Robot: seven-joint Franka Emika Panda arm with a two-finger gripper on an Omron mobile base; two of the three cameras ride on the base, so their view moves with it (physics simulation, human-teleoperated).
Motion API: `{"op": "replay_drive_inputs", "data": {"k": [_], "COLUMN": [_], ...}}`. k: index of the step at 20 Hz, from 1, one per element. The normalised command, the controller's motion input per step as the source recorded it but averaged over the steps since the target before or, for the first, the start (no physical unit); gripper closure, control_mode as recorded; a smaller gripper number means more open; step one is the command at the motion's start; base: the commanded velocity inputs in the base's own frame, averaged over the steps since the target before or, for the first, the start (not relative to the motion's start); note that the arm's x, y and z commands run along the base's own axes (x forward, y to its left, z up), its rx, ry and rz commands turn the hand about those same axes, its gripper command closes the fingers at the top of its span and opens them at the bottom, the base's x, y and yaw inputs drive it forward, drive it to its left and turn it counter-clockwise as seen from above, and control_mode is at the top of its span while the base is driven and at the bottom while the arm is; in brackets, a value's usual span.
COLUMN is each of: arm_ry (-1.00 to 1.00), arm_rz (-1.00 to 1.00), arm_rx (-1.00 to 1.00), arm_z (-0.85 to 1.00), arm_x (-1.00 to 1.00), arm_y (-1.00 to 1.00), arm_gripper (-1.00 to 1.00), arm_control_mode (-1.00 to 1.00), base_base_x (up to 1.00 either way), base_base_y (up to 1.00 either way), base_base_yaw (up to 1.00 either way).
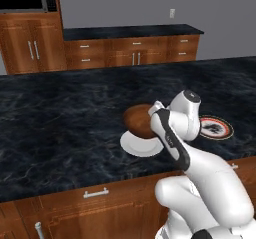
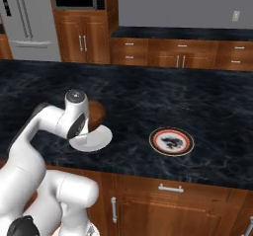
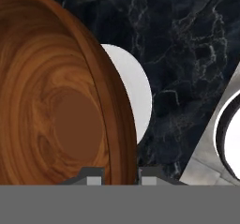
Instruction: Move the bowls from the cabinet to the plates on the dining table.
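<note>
We hold the dark wooden bowl (image 3: pixel 56 101) by its rim, gripper (image 3: pixel 121 175) pinched narrow. It hangs over the white plate (image 1: pixel 137 147), ready for lowering onto it.

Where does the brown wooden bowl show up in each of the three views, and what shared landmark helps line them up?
Left base view: wooden bowl at centre, just left of the arm.
Right base view: a brown sliver of it left of centre, behind the arm's wrist.
Hand view: its inside covers the left half.
Shared landmark: the white plate right beside it.
</note>
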Motion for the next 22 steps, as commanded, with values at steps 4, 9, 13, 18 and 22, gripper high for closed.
{"op": "replay_drive_inputs", "data": {"k": [4, 9, 13, 18, 22], "arm_ry": [0.06, 0.05, 0.03, 0.03, 0.01], "arm_rz": [0.0, 0.0, 0.0, 0.0, 0.0], "arm_rx": [0.06, 0.0, -0.01, -0.05, -0.06], "arm_z": [-0.37, -0.19, -0.18, -0.12, -0.09], "arm_x": [0.32, 0.22, 0.23, 0.09, 0.08], "arm_y": [0.21, 0.14, 0.09, 0.0, 0.0], "arm_gripper": [1.0, 1.0, 1.0, 1.0, 1.0], "arm_control_mode": [-1.0, -1.0, -1.0, -1.0, -1.0], "base_base_x": [0.0, 0.0, 0.0, 0.0, 0.0], "base_base_y": [0.0, 0.0, 0.0, 0.0, 0.0], "base_base_yaw": [0.0, 0.0, 0.0, 0.0, 0.0]}}
